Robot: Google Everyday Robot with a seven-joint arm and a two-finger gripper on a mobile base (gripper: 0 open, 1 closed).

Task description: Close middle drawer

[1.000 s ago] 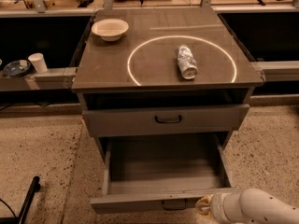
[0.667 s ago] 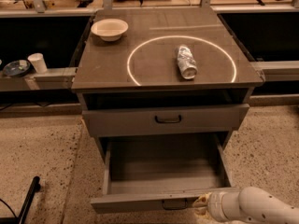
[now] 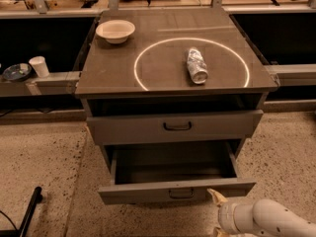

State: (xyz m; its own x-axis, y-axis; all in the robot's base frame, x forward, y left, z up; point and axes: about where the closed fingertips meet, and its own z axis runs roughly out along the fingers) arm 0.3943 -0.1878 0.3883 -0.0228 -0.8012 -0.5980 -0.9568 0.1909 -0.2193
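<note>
The gripper [image 3: 217,213], fingers [image 3: 215,195] spread and empty, sits just near-right of the pulled-out middle drawer's [image 3: 143,193] left-right front panel.

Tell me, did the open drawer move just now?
Yes. The middle drawer slid partway back into the cabinet, and the gripper opened but stayed about where it was, close to the right end of its front. The drawer isn't shut yet. The top drawer, bowl, can and cup stayed put.
</note>
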